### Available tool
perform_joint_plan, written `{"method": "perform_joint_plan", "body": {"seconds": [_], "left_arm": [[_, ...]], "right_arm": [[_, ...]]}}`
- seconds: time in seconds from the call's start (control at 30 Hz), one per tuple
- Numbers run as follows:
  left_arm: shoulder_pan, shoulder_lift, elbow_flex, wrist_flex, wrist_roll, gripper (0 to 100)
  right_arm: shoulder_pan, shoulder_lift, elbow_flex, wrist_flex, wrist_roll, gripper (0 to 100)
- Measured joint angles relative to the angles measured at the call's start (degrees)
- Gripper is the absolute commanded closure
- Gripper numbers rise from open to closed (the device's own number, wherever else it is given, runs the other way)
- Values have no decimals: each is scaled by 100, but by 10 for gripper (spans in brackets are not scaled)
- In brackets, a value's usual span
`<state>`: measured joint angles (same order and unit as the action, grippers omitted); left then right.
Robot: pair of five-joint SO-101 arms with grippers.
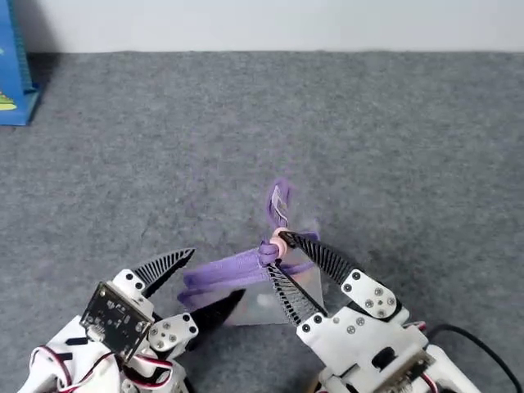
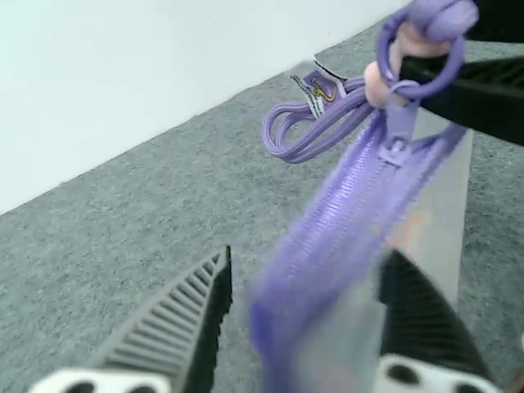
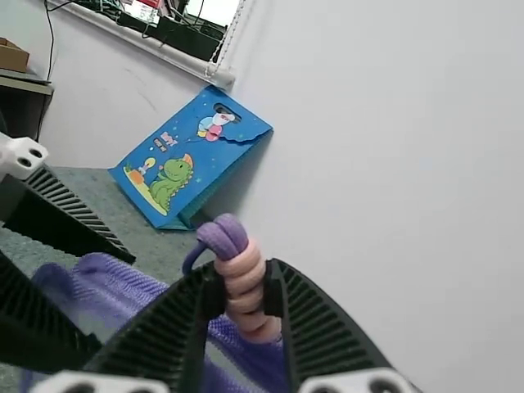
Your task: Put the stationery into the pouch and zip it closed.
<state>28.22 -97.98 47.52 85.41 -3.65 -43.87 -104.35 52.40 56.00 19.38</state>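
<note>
I see the grey table (image 1: pixel 368 123). The pouch (image 1: pixel 233 264) is near its front edge, in the middle. My left claw (image 1: pixel 217 274) is wide apart, with one end of the pouch between its fingers. My right claw (image 1: pixel 278 250) is clamped on the zip pull (image 3: pixel 237 282).

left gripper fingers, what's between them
The pouch: its purple zip edge hangs between the open left gripper's fingers, in the left wrist view. The right gripper pinches the zip pull.
</note>
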Motion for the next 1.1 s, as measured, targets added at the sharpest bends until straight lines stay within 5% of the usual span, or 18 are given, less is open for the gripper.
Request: {"method": "perform_joint_plan", "body": {"seconds": [0.1, 1.1], "left_arm": [[18, 0, 0, -9, 0, 993], [35, 0, -35, 185, -264, 991]], "right_arm": [[97, 0, 0, 0, 0, 991], [3859, 97, 334, -475, 976, 991]]}}
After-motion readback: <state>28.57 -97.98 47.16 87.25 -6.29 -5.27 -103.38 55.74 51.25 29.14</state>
